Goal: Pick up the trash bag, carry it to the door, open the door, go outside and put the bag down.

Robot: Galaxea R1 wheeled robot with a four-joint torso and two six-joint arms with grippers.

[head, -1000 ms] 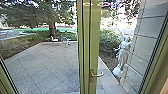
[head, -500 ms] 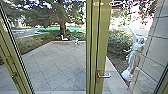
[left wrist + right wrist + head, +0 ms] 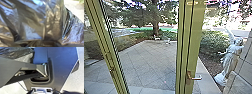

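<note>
Yellow-green framing (image 3: 107, 50) holds tall glass, and through it lies a yard of pale grey paving (image 3: 149, 67) — large slabs with dark joints. Beyond the paving stands a tree (image 3: 155, 29), its branches spreading wide, with two small white objects near its foot. To the right, a leafy shrub (image 3: 214, 42) grows behind a pale statue (image 3: 231, 58) with a raised arm, near a jointed wall (image 3: 246, 60) — all in bright daylight.

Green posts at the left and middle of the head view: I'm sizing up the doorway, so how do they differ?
The left green post slants strongly in the picture; the middle green post looks nearly upright. The middle post looks broader than the left and has a metal lever handle. Both have dark lengthwise lines.
</note>
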